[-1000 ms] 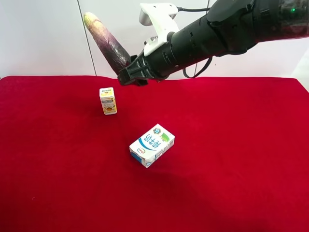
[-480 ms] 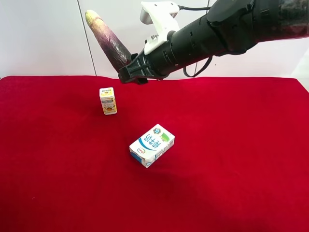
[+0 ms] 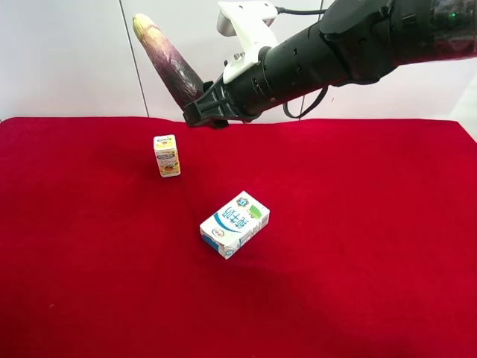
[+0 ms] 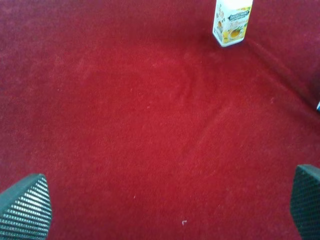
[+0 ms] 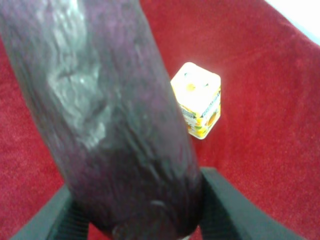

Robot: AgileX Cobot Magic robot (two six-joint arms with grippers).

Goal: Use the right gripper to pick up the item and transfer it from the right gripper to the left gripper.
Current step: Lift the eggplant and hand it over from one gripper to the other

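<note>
Eggplant [image 3: 168,63]: clamped at its blunt dark end in my right gripper [image 3: 203,112], jaws closed on both flanks. The stem end points up and away from the claw, well clear of the cloth [image 3: 358,224]. Over the last second it has risen only slightly. I judge pickup complete and handover pending. Skin is glossy dark purple and faintly wrinkled, the body slim, the tip pale and ribbed; likely slippery. My left gripper [image 4: 165,207] is spread wide and empty, its meshed pads [image 4: 25,210] over napped red cloth. A cardboard juice carton [image 3: 167,155] stands below the right claw, and a box [image 3: 234,224] lies farther off.
</note>
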